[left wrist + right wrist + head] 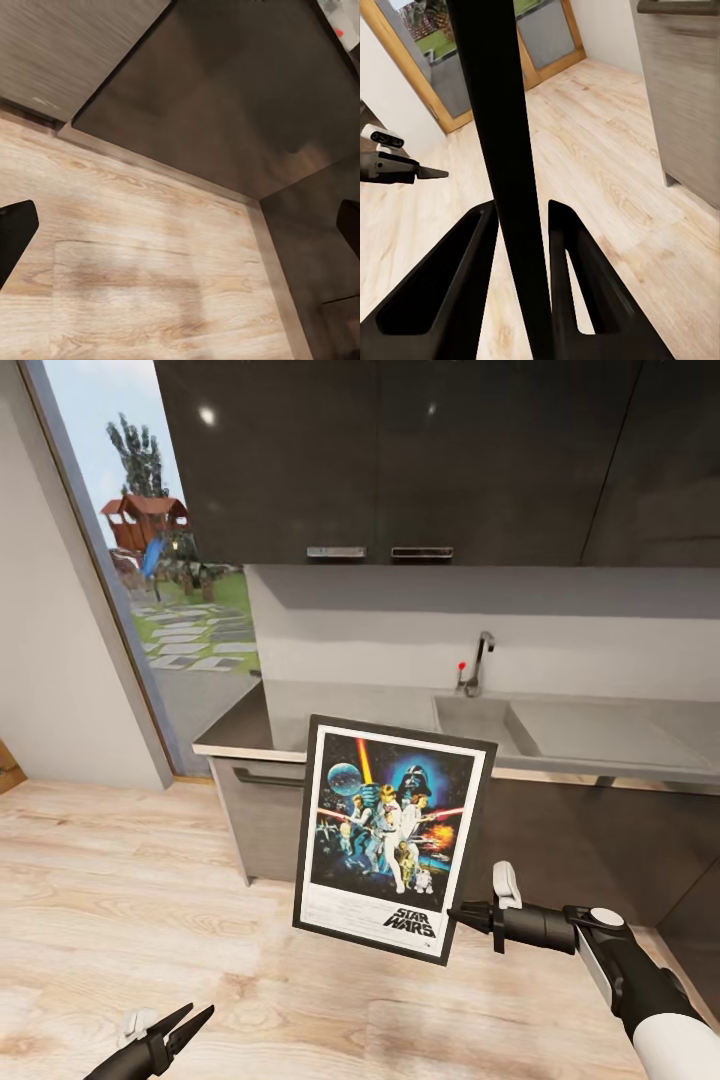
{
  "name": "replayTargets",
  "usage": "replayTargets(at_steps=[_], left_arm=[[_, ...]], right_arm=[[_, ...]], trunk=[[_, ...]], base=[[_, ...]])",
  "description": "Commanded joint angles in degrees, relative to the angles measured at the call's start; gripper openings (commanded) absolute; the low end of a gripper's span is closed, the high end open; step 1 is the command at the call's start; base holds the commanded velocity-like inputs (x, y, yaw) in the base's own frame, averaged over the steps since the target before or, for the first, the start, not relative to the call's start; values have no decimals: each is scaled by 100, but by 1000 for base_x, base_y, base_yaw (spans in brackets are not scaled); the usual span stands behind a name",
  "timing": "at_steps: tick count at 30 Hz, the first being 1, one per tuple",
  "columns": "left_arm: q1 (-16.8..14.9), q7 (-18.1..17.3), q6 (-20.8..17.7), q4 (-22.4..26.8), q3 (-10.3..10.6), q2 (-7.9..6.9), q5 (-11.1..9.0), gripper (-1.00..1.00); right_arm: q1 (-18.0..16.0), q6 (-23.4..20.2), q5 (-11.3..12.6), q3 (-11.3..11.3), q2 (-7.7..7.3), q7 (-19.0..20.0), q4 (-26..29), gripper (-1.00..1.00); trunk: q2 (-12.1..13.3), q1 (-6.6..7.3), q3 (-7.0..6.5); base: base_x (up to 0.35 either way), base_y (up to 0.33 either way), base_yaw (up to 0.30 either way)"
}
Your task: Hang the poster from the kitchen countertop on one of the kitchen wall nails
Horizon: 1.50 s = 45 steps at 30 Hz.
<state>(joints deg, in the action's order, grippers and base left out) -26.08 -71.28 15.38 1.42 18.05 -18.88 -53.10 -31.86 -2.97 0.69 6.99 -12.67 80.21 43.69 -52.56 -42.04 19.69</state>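
You're gripping the poster [393, 835] by its edge in your right gripper [458, 913], clear of the kitchen countertop [330, 705]; hanging remains. Left gripper [185, 1025] is hanging open.

Glossy dark cabinets [400, 450], smooth grey metallic countertop [400, 705] w/ chrome tap [480, 660], pale matt wood-grain floor [110, 880].

Setting: I log this as a home kitchen. Evidence: grey countertop [300, 710] with inset sink [480, 722] and chrome tap [478, 662]; dark glossy wall cabinets [400, 460]; base units [265, 815]; pale wood floor [120, 900]; glazed door [170, 560] onto a garden.
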Motion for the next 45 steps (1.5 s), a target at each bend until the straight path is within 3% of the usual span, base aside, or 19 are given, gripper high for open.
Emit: replayTargets(at_steps=[1,45], left_arm=[[-4,-9,35,-2,49,-1,-43,100],[-5,-9,35,-2,50,-1,-41,100]], right_arm=[[-4,-44,10,5,0,30,-1,-100],[-4,-40,10,4,1,26,-1,-100]], trunk=[[37,22,-12],[1802,988,-802]], base=[[0,0,0],[0,0,0]])
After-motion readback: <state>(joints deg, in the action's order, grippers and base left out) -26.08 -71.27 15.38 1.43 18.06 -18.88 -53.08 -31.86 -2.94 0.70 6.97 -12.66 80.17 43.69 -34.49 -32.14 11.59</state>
